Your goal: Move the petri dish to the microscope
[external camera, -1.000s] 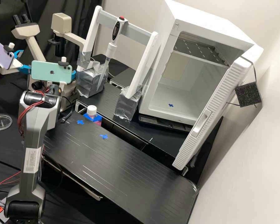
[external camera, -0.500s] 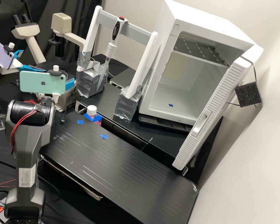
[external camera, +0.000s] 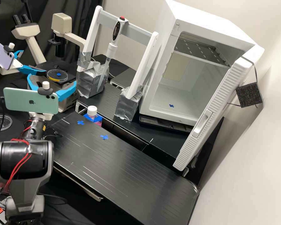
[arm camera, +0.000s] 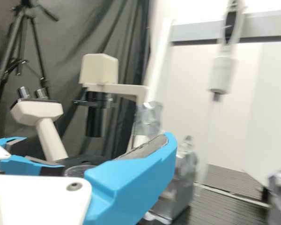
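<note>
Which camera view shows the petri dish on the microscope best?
The high view, which shows the petri dish whole, blue cross included, on the microscope. The wrist view shows part of its clear rim, with one blue finger in front.

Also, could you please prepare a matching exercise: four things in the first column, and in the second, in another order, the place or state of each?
Things
1. Petri dish with the blue cross
2. Pipette
3. Door of the white cabinet
4. The arm's jaws

Places and states
A. Swung open
B. Spread apart, holding nothing
C. On the microscope
D. Topped with a red button

Right pairs: 1-C, 2-D, 3-A, 4-B
</note>
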